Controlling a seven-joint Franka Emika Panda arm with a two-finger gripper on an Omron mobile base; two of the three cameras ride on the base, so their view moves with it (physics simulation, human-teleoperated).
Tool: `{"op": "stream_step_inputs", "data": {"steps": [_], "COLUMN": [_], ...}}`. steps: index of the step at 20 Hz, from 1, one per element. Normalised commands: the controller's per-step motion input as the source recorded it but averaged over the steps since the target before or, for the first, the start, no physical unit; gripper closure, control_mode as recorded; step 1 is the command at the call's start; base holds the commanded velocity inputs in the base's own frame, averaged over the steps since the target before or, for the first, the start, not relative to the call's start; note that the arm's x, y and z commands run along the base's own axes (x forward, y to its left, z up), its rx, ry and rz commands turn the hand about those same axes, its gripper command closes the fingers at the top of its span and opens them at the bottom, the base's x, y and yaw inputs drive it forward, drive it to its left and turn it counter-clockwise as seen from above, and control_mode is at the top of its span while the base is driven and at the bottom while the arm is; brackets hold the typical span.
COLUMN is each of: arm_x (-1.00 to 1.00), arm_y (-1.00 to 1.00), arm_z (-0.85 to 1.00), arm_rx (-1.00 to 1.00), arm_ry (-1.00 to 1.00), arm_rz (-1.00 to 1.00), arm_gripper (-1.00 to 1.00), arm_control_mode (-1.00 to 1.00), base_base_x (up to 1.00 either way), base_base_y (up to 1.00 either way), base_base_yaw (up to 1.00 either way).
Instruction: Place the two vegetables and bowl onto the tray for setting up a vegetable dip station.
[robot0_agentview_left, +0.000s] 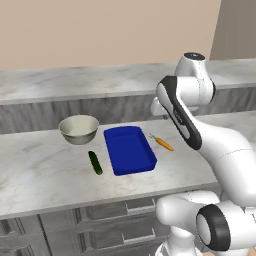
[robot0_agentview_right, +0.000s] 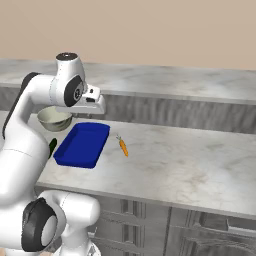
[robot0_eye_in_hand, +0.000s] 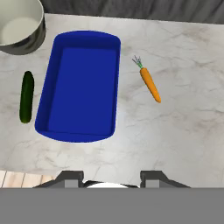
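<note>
Hand view: gripper (robot0_eye_in_hand: 111, 178) high over counter (robot0_eye_in_hand: 183, 131), jaws apart, holding nothing. Blue tray (robot0_eye_in_hand: 81, 85) bare; carrot (robot0_eye_in_hand: 150, 84) right, cucumber (robot0_eye_in_hand: 26, 96) left, bowl (robot0_eye_in_hand: 19, 26) beyond. Likely pre-pick; next descend onto a vegetable.

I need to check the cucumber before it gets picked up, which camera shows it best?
The hand view: the cucumber lies whole and unobstructed, left of the tray. The left base view shows it smaller but complete. In the right base view the arm hides part of it.
</note>
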Motion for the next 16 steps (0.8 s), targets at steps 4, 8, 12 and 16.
{"op": "stream_step_inputs", "data": {"steps": [4,8,12,16], "arm_x": [0.00,0.00,0.00,0.05], "arm_y": [0.02,0.00,0.02,-0.02], "arm_z": [0.00,0.00,0.00,-0.13], "arm_rx": [0.00,0.00,0.00,0.00], "arm_ry": [0.00,0.00,0.00,0.00], "arm_rz": [0.00,0.00,0.00,0.00], "arm_gripper": [-1.00,-1.00,-1.00,-1.00], "arm_control_mode": [-1.00,-1.00,-1.00,-1.00], "base_base_x": [0.00,0.00,0.00,0.00], "base_base_y": [0.00,0.00,0.00,0.00], "base_base_yaw": [0.00,0.00,0.00,0.00]}}
